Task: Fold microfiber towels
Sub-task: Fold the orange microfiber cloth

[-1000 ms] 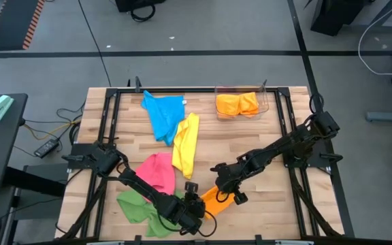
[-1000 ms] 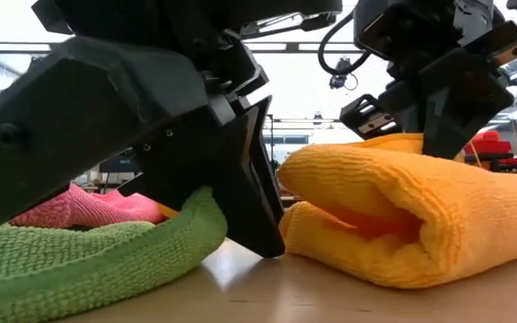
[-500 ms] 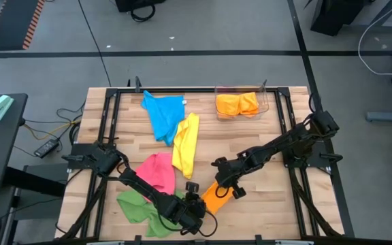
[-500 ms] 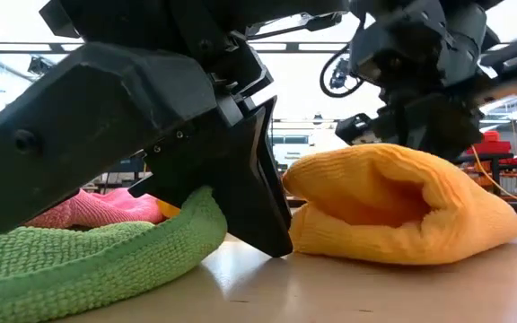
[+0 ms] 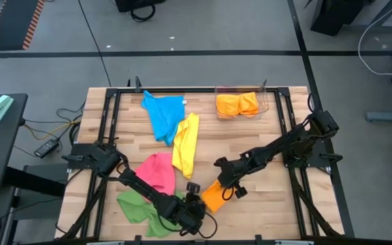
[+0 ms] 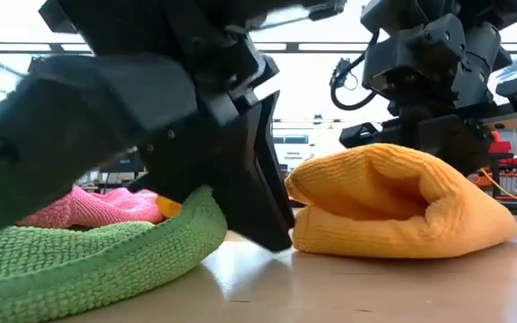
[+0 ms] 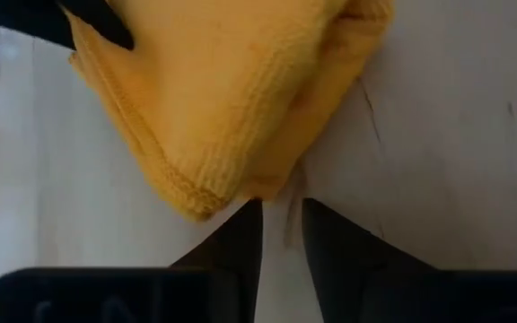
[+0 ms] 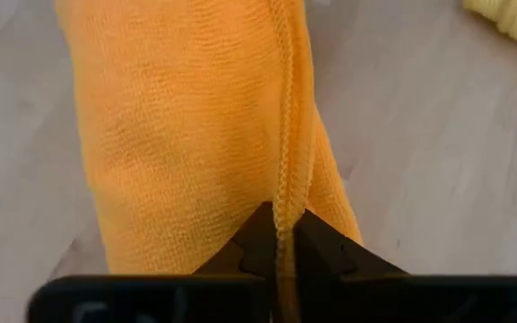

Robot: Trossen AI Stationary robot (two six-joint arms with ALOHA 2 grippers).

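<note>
An orange microfiber towel (image 5: 214,196) lies folded over on the wooden table near its front edge. My right gripper (image 8: 283,224) comes down on the towel's top from the right and is shut on its hem. My left gripper (image 7: 283,215) stands at the towel's left end, open by a narrow gap that shows only bare table. In the low view its dark finger (image 6: 272,235) has its tip on the table between the orange towel (image 6: 393,206) and a green towel (image 6: 88,260). My left gripper has one fingertip (image 7: 248,213) against the orange towel's folded corner (image 7: 212,193), which lies flat on the table; nothing is between its fingers. My right gripper pinches the towel's stitched hem (image 8: 285,184) between its two fingertips, slanting down from the table's right, with the hem running along the fingers. That edge lies on top of the folded towel.
Pink (image 5: 156,170), yellow (image 5: 186,143) and blue (image 5: 163,114) towels lie spread on the left half, and the green one (image 5: 136,207) at the near left. A clear bin (image 5: 242,103) with folded orange cloth stands at the far right. Bare wood shows at the right.
My right gripper has gone down and toward the table's back with the orange towel's edge. The towel was already folded over, and its fold is now lower. Its left end has stayed by my left gripper.
</note>
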